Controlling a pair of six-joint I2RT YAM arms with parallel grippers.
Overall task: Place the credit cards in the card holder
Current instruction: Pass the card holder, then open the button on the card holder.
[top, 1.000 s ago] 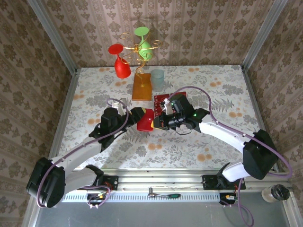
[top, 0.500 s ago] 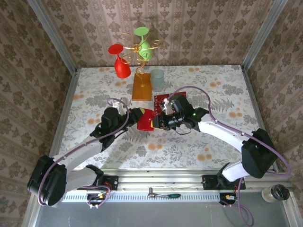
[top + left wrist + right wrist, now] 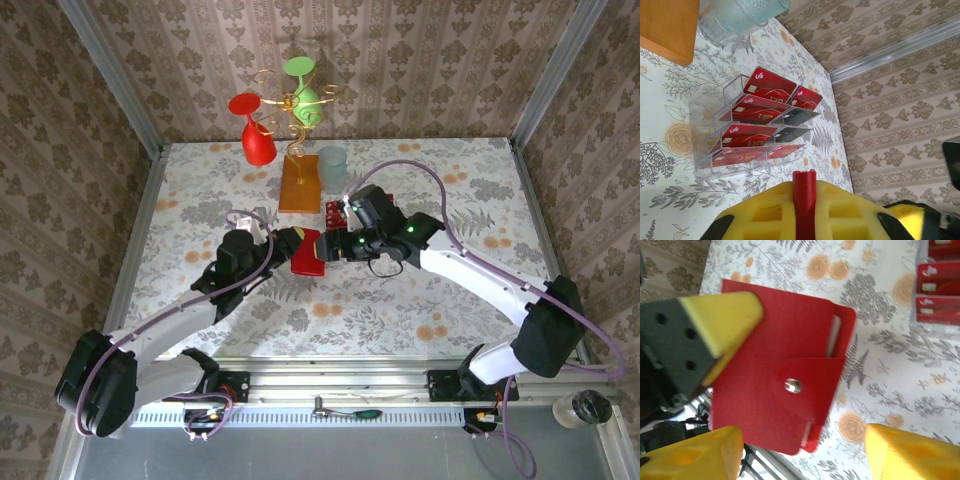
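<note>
The left gripper is closed on one edge of the card holder, near the middle of the table. In the left wrist view, the card holder's red edge is clamped between the two yellow pads. In the right wrist view, the card holder is seen folded shut, its flap fastened by a metal snap, with a pale inner edge showing at the flap side. The card holder is held clear of the table.

The right gripper is held over the card holder with its jaws spread wide; nothing is gripped.

The credit cards, red and dark, are standing tilted in the compartments of a clear plastic tray, just beyond the card holder. A ribbed clear tumbler and an orange stand base are noted behind the tray.
</note>
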